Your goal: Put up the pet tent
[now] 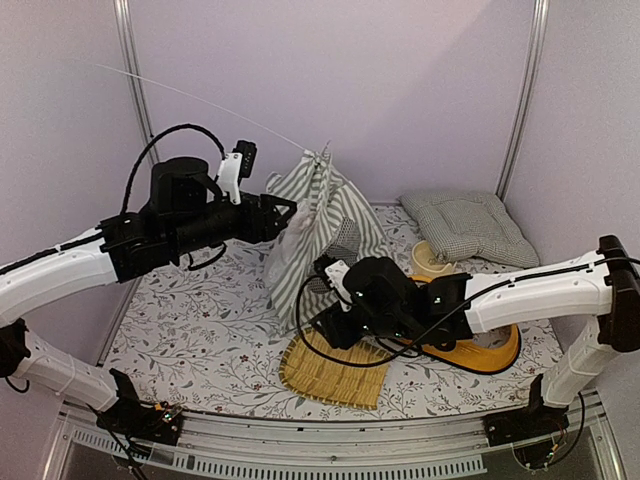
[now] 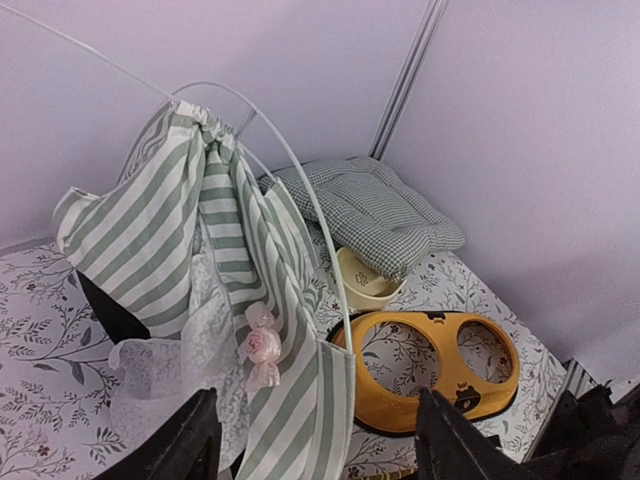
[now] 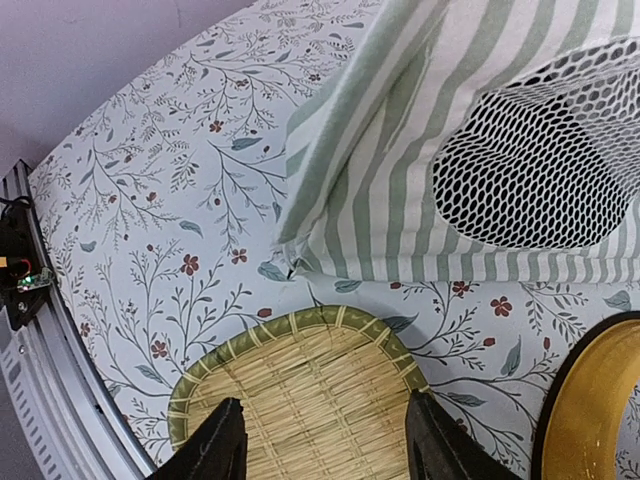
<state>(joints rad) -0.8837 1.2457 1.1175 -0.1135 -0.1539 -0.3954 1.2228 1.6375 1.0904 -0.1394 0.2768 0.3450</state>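
Observation:
The pet tent (image 1: 322, 222) is a striped grey-green and white fabric bundle, gathered at its top and standing mid-table. One thin white pole (image 1: 200, 98) sticks out up-left; another arcs over the fabric (image 2: 305, 190). Its lace curtain (image 2: 170, 365) and a pink bow (image 2: 260, 345) hang at the front, and a round mesh window (image 3: 540, 150) shows on the side. My left gripper (image 1: 288, 210) is open at the tent's left side, its fingers wide apart (image 2: 315, 445) with nothing gripped. My right gripper (image 3: 325, 450) is open above a bamboo mat, just short of the tent's lower corner (image 3: 300, 235).
A bamboo mat (image 1: 335, 370) lies in front of the tent. A yellow two-hole bowl holder (image 1: 485, 352) sits under the right arm, with a cream bowl (image 1: 432, 258) and a checked cushion (image 1: 465, 225) behind it. A floral cloth (image 1: 200, 320) covers the table, and walls stand close.

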